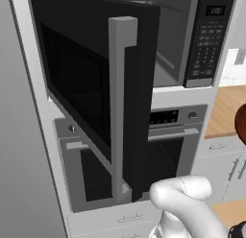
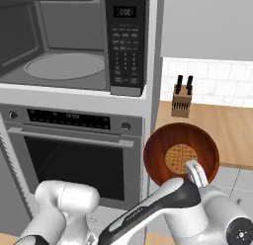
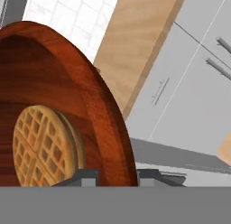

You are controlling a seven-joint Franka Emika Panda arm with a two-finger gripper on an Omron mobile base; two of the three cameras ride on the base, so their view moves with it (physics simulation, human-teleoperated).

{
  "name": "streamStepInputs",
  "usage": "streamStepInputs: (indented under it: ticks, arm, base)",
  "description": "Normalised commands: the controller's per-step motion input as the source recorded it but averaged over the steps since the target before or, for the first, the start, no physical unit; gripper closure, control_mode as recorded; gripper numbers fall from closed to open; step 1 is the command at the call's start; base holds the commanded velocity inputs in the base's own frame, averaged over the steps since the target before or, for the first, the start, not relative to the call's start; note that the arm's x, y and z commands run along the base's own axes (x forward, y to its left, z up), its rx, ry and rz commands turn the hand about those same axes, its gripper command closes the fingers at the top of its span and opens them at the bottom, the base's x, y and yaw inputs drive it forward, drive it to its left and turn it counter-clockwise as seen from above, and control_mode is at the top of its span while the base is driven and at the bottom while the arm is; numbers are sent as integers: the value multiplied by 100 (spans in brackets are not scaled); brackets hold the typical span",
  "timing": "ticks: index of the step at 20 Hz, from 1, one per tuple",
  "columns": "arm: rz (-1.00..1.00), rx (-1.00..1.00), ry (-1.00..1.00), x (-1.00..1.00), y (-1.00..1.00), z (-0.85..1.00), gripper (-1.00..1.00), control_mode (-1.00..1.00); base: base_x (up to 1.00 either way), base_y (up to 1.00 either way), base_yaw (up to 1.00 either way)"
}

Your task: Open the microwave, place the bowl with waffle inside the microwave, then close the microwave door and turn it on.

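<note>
Claw (image 3: 116, 177) clamped on the rigid wooden bowl (image 2: 181, 153) rim beside the microwave (image 2: 74, 41); loose waffle (image 2: 180, 158) may slide.

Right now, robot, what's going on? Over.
Tool clamped on bowl rim, waffle inside. Microwave door wide open, cavity bare. Nothing blocking the way. Over.

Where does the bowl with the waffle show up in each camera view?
Left base view: a dark sliver of the bowl at the right edge, mid-height, before the wooden counter.
Right base view: lower centre-right, tilted toward the camera, waffle inside, the pincer on its lower rim.
Hand view: the left half, rim arcing from top left to bottom centre.
Shared landmark: the wooden counter.
</note>
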Motion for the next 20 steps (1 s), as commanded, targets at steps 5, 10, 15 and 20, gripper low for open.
streamStepInputs:
  ticks: [5, 10, 15, 20]
  arm:
    - [12, -7, -2, -50, 100, 87, 100, -100]
    - [11, -5, 0, -6, 100, 97, 100, -100]
    - [17, -13, 0, 36, 100, 52, 100, -100]
    - [18, -9, 0, 60, 100, 50, 100, -100]
  base:
    - [0, 0, 0]
    - [0, 0, 0]
    - [0, 0, 0]
    - [0, 0, 0]
